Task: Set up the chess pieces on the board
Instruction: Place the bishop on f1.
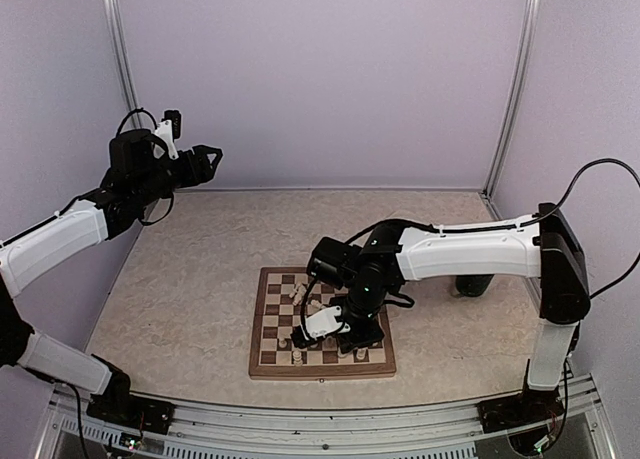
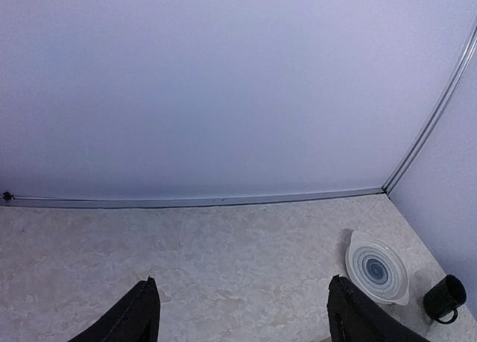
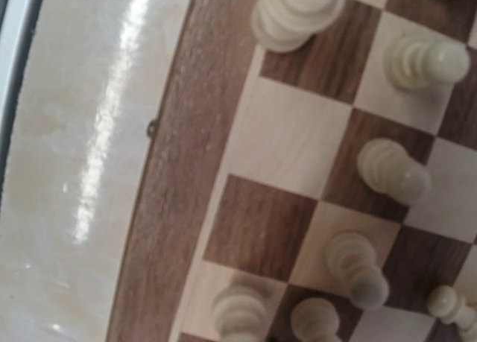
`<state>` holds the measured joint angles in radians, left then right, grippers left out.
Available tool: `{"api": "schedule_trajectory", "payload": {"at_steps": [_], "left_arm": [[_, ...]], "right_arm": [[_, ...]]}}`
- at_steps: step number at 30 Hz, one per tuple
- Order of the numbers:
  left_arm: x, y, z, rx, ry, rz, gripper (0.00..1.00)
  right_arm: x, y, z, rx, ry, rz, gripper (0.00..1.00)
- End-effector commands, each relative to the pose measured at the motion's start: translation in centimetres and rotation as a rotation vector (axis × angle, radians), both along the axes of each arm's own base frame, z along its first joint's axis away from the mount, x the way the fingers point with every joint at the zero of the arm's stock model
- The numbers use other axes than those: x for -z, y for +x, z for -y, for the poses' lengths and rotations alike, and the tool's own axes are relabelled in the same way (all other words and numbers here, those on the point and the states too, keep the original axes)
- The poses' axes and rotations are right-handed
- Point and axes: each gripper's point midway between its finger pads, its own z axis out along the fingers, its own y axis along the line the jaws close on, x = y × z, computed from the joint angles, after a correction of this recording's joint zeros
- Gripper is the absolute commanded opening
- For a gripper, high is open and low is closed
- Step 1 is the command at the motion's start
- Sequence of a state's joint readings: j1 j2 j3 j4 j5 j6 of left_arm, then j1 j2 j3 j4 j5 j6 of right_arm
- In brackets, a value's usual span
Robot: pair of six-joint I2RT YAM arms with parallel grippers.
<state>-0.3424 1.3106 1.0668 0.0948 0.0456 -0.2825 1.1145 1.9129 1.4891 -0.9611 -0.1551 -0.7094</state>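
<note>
Blurred chess pieces (image 3: 393, 171), several partly past the view's edges.

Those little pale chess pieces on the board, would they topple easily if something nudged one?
Probably. The chess pieces look tall and narrow on small round bases, so a sideways nudge would likely tip one. With rounded bodies, a fallen one might roll. The board looks smooth, so they may also slide.
</note>
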Motion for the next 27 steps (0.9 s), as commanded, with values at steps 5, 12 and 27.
{"api": "schedule_trajectory", "payload": {"at_steps": [5, 12, 27], "left_arm": [[-1.0, 0.1, 0.4, 0.014, 0.010, 0.023, 0.77], [-0.9, 0.1, 0.4, 0.015, 0.010, 0.021, 0.77], [-1.0, 0.1, 0.5, 0.020, 0.008, 0.022, 0.77]], "right_arm": [[1.0, -0.2, 0.7, 0.002, -0.022, -0.025, 0.12], [1.5, -0.3, 1.1, 0.003, -0.041, -0.025, 0.15], [-2.7, -0.1, -1.6, -0.011, 0.083, -0.034, 0.35]]}}
